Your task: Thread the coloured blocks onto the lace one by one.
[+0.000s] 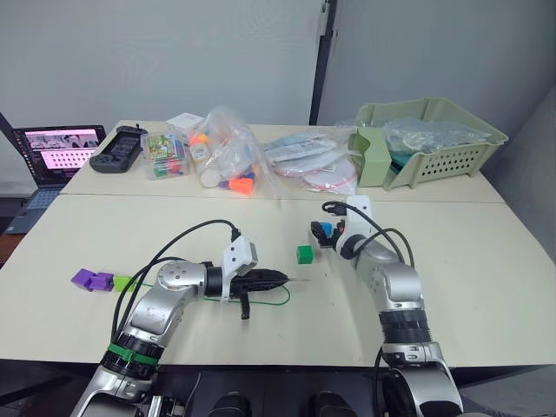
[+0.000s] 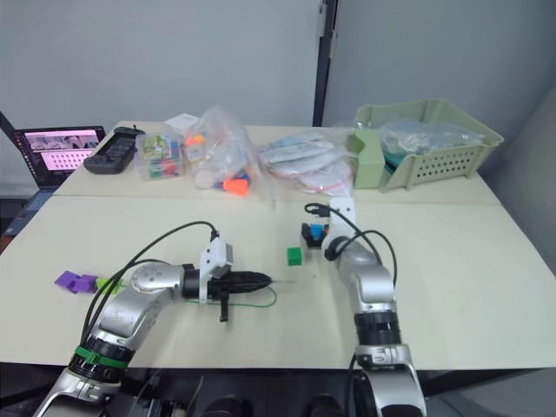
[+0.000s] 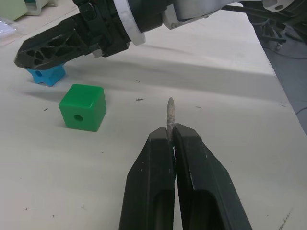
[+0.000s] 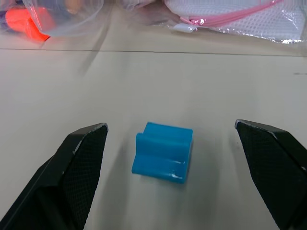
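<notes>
— On the tabletop [image 1: 486, 287], near its middle: what and where?

— Right gripper [image 4: 170, 158] low over the blue block [image 4: 163, 152], jaws spread wide to either side, touching nothing. Left gripper [image 3: 170, 139] closed flat on the lace [image 1: 276, 303], grey tip [image 3: 170, 112] jutting just past the jaws, aimed across the tabletop past the dark green block [image 3: 82, 107]. Rest of the cord looped beside the left arm.

— Advice for the step in hand?

— Judged as pickup of the blue block. Best closed squarely on two flat faces, leaving the bore free; grooved top likely to slip if pinched on an edge. Then bore lined up with the tip, lace held rigid and short.

— Counts?

— Five blocks, three on the cord already: one blue, one dark green just beside it, two purple blocks [image 1: 92, 279] and one lime green block [image 1: 122, 282] together near the left edge. One lace. Two grippers.
</notes>
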